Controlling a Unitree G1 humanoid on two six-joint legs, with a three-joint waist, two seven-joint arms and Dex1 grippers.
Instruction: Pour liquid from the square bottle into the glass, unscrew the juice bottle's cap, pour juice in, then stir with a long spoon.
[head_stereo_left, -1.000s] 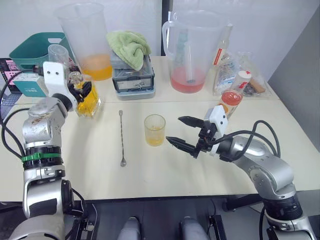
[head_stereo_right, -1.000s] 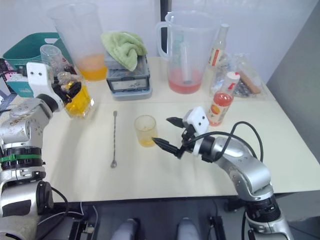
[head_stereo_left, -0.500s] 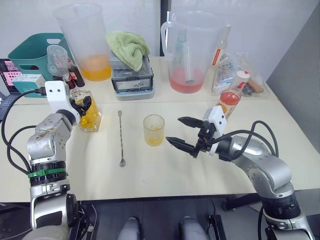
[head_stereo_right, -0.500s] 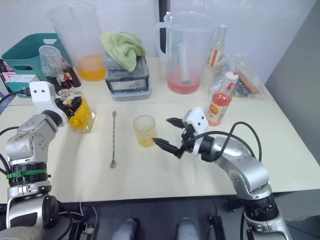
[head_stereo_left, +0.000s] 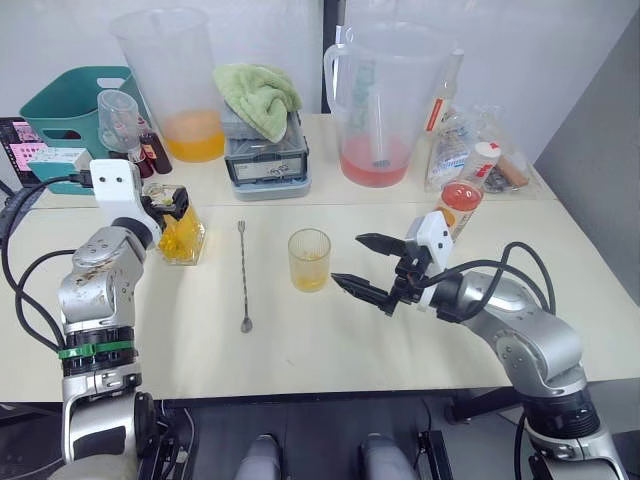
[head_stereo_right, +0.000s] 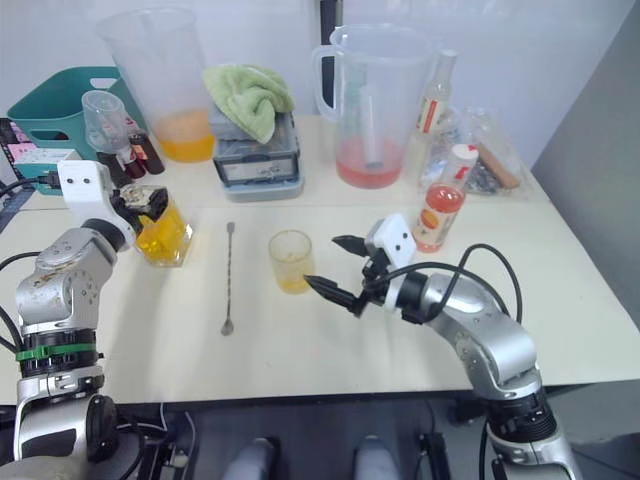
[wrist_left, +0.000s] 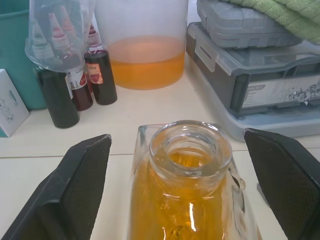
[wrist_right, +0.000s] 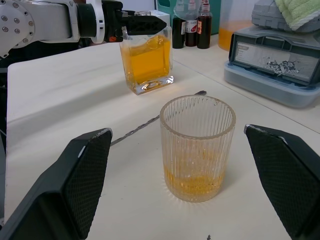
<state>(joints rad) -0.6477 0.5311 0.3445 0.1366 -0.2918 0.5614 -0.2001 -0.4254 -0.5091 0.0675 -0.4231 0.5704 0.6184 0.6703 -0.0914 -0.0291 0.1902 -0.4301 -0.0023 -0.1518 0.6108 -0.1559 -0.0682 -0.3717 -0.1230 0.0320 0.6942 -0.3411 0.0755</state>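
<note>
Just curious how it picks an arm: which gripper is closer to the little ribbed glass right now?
The right. The right gripper hovers open just beside the glass, on the robot's right. The left gripper is farther off, open around the square bottle.

Ribbed glass (wrist_right: 197, 148) stands between the right end effector's (wrist_right: 197, 185) spread fingers (wrist_right: 87, 170), amber liquid at its bottom; square bottle (wrist_right: 146, 61) behind.

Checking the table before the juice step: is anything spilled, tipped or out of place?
Nothing stands out. The square bottle stands upright, the glass is upright with a little amber liquid, the long spoon lies flat between them, and the juice bottle stands capped.
</note>
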